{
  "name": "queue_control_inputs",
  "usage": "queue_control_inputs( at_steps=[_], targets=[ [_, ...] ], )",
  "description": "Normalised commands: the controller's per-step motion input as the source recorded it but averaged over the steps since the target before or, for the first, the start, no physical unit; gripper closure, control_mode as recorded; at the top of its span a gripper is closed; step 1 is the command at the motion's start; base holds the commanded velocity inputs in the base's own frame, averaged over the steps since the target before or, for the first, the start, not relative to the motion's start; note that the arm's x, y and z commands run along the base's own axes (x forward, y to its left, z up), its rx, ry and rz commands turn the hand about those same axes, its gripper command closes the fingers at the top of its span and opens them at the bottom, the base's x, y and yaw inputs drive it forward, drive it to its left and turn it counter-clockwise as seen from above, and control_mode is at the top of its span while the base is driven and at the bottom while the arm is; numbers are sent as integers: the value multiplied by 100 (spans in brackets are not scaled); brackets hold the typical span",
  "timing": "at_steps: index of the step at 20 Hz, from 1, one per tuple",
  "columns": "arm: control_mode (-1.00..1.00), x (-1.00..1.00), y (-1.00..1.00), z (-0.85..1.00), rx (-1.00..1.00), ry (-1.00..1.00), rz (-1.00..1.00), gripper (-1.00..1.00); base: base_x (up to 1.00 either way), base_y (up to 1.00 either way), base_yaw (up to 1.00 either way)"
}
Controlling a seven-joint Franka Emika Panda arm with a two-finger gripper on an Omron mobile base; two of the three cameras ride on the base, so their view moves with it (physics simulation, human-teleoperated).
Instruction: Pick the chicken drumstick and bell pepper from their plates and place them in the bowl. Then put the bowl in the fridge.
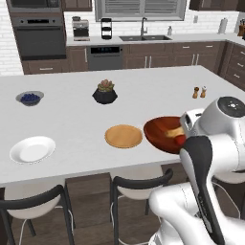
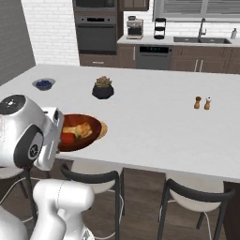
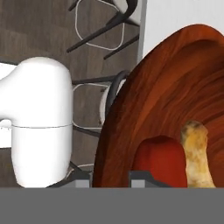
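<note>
The big reddish-brown bowl (image 1: 160,131) is held up above the near edge of the white counter (image 1: 72,119), right by the robot's arm. Part of it hangs out past the edge. Inside it lie the red bell pepper (image 1: 180,139) and the golden chicken drumstick (image 1: 174,132), side by side and touching.

In the hand view, the gripper (image 3: 111,178) is at the bowl's rim. One dark finger tip sits outside the bowl wall and the other sits inside, with the rim between them. They look closed onto the rim. The pepper is just behind the inside finger, and the drumstick stands next to it.

The tan wooden plate (image 1: 124,136) is just to the left of the bowl in the left base view. The white plate (image 1: 32,149) is well apart from it, farther left, near the counter's front edge.

A small grey-blue bowl of dark berries (image 1: 29,98) sits farther back on the left. A black plant pot (image 1: 105,93) stands in the middle of the counter. Two little shakers (image 1: 199,92) stand close together on the right side.

Dark chairs with white seats (image 2: 96,180) are tucked under the counter's near edge. Along the back wall there is an oven (image 1: 40,38), a coffee machine (image 1: 80,28), and a sink with a tap (image 1: 143,33).
</note>
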Motion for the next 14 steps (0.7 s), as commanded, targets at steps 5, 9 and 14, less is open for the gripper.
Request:
queue_control_inputs(
  at_steps=[5,9,14],
  targets=[
    [-100,-57,7,-9,1,-8,0,100,0,0,0],
    [-100,0,0,0,0,0,0,100,0,0,0],
    [100,0,0,0,0,0,0,100,-33,0,0]
  ],
)
